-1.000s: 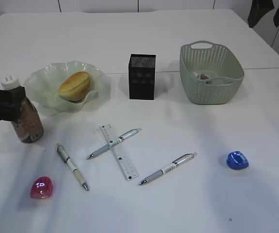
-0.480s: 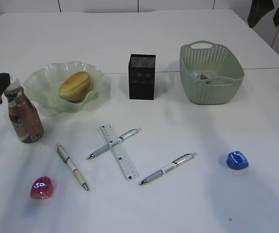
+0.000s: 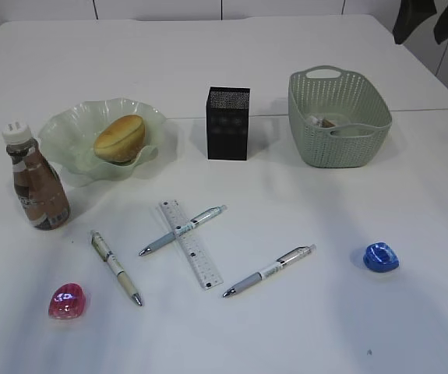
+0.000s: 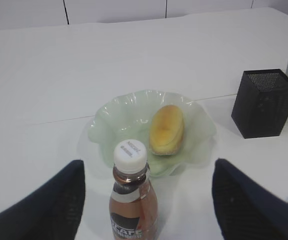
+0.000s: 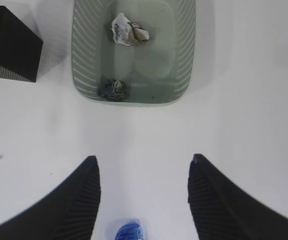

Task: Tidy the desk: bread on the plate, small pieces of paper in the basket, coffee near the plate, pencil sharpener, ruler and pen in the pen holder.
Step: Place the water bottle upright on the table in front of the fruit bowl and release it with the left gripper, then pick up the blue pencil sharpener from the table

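Three pens, the ruler (image 3: 192, 254) and two sharpeners lie loose on the desk (image 3: 317, 327) in the exterior view, while the bread (image 3: 119, 138) sits in the plate (image 3: 68, 128), the coffee (image 3: 40, 185) stands just beside that plate, and the pen holder (image 3: 228, 123) stands upright between plate and basket (image 3: 339, 117). The ruler's long axis runs on a slant from far-left to near-right, with one pen (image 3: 182, 230) crossing over it; a second pen (image 3: 116, 266) lies to its left and a third pen (image 3: 269, 271) to its right. The pink sharpener (image 3: 67, 301) is at the near left, the blue sharpener (image 3: 381, 256) at the near right. From the left wrist view, the left gripper (image 4: 149, 200) stands wide open and empty, its fingers flanking the coffee (image 4: 132, 200) without touching it, plate (image 4: 108, 125) and bread (image 4: 167, 128) beyond. From the right wrist view, the right gripper (image 5: 144, 197) is open and holds nothing; the blue sharpener (image 5: 128, 232) lies directly beneath the gap between its fingers, the basket (image 5: 83, 60) with paper scraps (image 5: 128, 29) ahead, the pen holder (image 5: 8, 45) off to the left. By my judgement the right arm is nearer the blue sharpener.
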Robot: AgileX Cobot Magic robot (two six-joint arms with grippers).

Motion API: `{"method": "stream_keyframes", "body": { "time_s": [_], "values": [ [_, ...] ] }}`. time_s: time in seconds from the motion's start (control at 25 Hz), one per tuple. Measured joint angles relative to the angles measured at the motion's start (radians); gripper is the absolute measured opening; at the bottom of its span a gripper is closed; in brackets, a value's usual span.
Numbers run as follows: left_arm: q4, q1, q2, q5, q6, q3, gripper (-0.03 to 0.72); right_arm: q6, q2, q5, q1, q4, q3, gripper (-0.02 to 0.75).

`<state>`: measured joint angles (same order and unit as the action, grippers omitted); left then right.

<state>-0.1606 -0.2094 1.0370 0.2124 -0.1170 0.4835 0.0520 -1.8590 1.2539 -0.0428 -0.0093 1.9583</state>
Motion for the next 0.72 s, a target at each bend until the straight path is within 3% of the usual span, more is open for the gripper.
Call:
{"method": "stream_keyframes", "body": {
  "time_s": [0.36, 0.72],
  "values": [
    [0.0, 0.033, -0.128, -0.398, -0.002, 0.177, 0.522, 0.0, 0.031, 0.0, 0.0, 0.033, 0.0, 0.444],
    [0.024, 0.265, -0.131, -0.722, 0.004, 0.389, 0.52, -0.009, 0.085, 0.0, -0.004, 0.107, 0.0, 0.443]
  ]
}}
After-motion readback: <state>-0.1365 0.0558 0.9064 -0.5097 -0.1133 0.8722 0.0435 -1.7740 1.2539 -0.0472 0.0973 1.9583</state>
